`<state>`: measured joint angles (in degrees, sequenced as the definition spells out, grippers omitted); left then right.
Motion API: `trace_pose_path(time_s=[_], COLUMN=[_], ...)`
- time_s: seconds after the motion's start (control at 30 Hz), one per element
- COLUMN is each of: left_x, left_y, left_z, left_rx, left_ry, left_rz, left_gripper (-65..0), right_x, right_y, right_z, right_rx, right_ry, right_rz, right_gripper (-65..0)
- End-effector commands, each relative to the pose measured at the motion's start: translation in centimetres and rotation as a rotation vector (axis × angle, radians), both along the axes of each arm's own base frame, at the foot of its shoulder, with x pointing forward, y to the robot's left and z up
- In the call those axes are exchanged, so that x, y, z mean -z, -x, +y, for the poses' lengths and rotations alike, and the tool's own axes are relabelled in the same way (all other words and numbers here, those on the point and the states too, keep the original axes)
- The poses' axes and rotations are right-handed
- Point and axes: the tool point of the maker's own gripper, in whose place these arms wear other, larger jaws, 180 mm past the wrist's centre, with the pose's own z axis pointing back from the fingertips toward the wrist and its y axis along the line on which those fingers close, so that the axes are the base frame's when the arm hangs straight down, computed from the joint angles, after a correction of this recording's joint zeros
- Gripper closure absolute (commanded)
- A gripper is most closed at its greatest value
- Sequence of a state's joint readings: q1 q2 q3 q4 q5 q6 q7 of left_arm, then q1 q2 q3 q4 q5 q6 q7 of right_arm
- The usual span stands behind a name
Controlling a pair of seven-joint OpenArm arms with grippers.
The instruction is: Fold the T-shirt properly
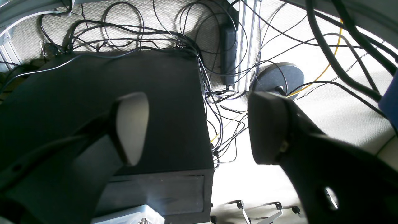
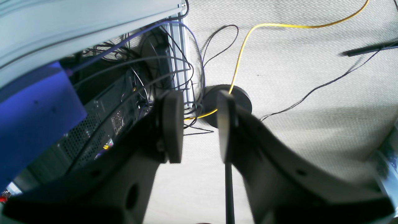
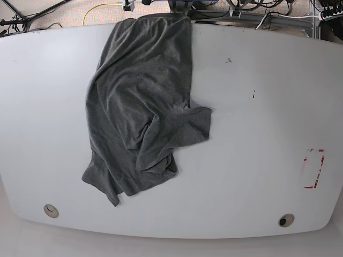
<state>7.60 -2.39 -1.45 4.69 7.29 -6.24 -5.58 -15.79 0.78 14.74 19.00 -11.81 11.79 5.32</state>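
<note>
T-shirt point(image 3: 142, 112) crumpled, unfolded on white table point(image 3: 257, 134); left fingers point(image 1: 132, 127) wide, right fingers point(image 2: 172, 124) narrow, both empty.

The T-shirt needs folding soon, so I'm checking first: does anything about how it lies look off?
Yes. The T-shirt lies crumpled and bunched, not spread flat, and its top edge hangs over the table's far rim.

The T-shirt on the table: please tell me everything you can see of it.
The T-shirt is plain dark heather-grey soft knit, with no print showing. It lies crumpled and unfolded on the left half of the white table, running from the far edge towards the near side. Folds bunch near its middle, and one flap sticks out to the right. Only the table touches it; no gripper is near.
</note>
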Motion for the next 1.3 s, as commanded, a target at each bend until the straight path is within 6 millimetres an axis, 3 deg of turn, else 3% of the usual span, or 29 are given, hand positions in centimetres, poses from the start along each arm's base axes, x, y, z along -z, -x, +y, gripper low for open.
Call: trace_pose_path(time_s=[0.0, 0.73, 1.07, 1.27], left_x=[-0.2, -1.0, -1.7, -2.7], left_y=[1.2, 0.9, 0.8, -0.3], left_z=[-0.4, -0.7, -0.4, -0.2], left_rx=[-0.006, -0.004, 0.013, 0.021], left_ry=[0.016, 0.016, 0.014, 0.005], left_rz=[-0.006, -0.082, -0.138, -0.211], left_gripper=[-45.7, -45.2, -45.5, -45.7], right_x=[-0.3, -1.2, -2.4, -3.6], right_y=[1.4, 1.6, 1.5, 2.0], right_z=[0.0, -0.8, -1.8, -2.1], right_rx=[0.002, -0.013, -0.023, -0.031], right_ry=[0.002, 0.032, 0.059, 0.073], right_rz=[0.012, -0.038, -0.095, -0.126], right_gripper=[-17.5, -17.6, -17.3, -17.2])
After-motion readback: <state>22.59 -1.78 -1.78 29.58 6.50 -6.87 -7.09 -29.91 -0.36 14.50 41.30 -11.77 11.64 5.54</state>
